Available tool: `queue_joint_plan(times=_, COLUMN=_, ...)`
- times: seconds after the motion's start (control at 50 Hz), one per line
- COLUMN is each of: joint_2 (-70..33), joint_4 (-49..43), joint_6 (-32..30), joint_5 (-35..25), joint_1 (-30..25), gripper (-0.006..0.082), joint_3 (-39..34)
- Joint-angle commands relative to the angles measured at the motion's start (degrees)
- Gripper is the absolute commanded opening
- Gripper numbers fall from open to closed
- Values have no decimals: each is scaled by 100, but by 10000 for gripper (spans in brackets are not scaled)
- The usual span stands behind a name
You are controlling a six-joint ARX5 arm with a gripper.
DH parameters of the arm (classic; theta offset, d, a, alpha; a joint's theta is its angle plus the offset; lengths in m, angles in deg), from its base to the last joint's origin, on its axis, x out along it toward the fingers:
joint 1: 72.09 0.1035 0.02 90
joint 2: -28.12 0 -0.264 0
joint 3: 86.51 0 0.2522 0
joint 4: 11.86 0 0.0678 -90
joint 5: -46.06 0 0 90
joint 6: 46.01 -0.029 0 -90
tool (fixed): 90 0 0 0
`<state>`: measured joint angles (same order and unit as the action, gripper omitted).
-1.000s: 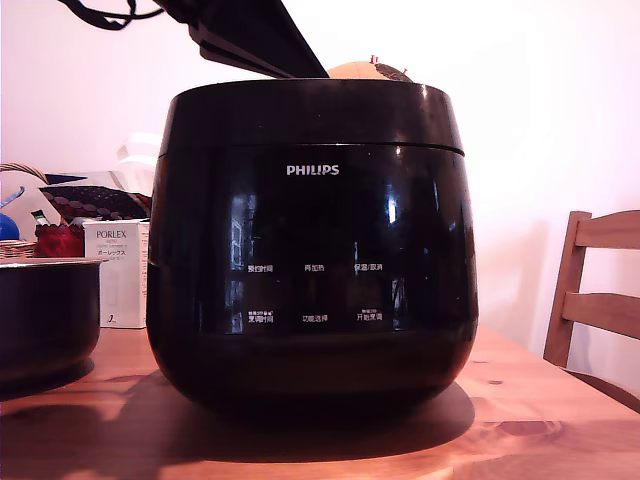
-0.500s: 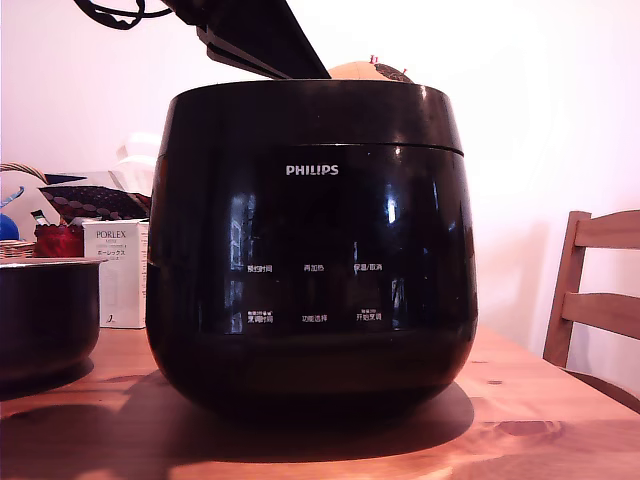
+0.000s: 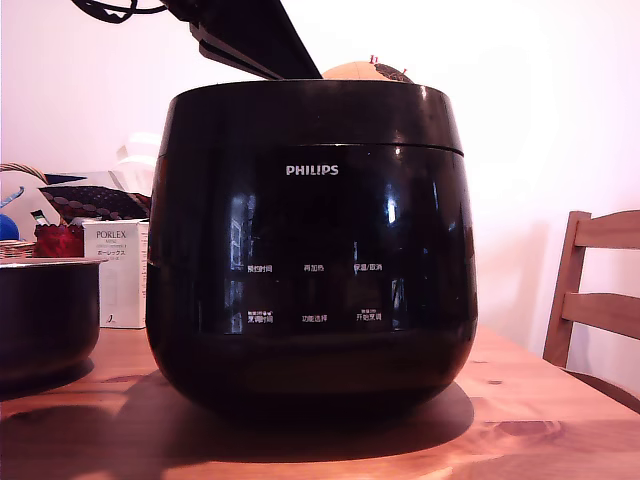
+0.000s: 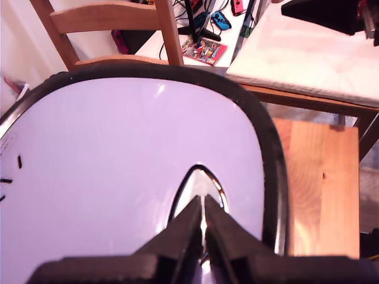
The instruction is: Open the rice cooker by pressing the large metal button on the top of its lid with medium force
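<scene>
The rice cooker (image 3: 310,250), glossy black with a white PHILIPS logo, stands in the middle of the wooden table (image 3: 540,420). Its lid (image 3: 310,115) sits down on the body. The black arm (image 3: 250,35) slants down from the exterior view's upper left and ends behind the lid's rim, so its tip is hidden there. In the wrist view the lid's top (image 4: 118,154) reflects pale light. My gripper (image 4: 202,204) is shut with nothing in it. Its tips rest at the large metal button (image 4: 198,180); contact cannot be told.
A smaller dark pot (image 3: 45,315) stands at the exterior view's left, with a white PORLEX box (image 3: 120,270) and a red container (image 3: 60,240) behind it. A wooden chair (image 3: 595,290) is at the right table edge. The wrist view shows a chair back (image 4: 112,23) beyond the cooker.
The arm has shifted only slightly above the lid's back. The lid stays down and the cooker has not moved.
</scene>
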<state>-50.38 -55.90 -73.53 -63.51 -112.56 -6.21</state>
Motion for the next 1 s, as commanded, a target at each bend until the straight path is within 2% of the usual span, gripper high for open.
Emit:
queue_joint_plan(times=0.0, joint_2=-533, joint_4=-426, joint_6=-59, joint_5=212, joint_1=59, gripper=-24, joint_3=-470)
queue_joint_plan(times=0.28, joint_2=-538, joint_4=-2, joint_6=-46, joint_5=197, joint_1=57, gripper=-24, joint_3=-470)
queue_joint_plan(times=0.64, joint_2=-538, joint_4=769, joint_6=326, joint_5=225, joint_1=129, gripper=-24, joint_3=-470)
queue_joint_plan(times=0.98, joint_2=-538, joint_4=1294, joint_6=538, joint_5=-39, joint_1=251, gripper=-24, joint_3=-470)
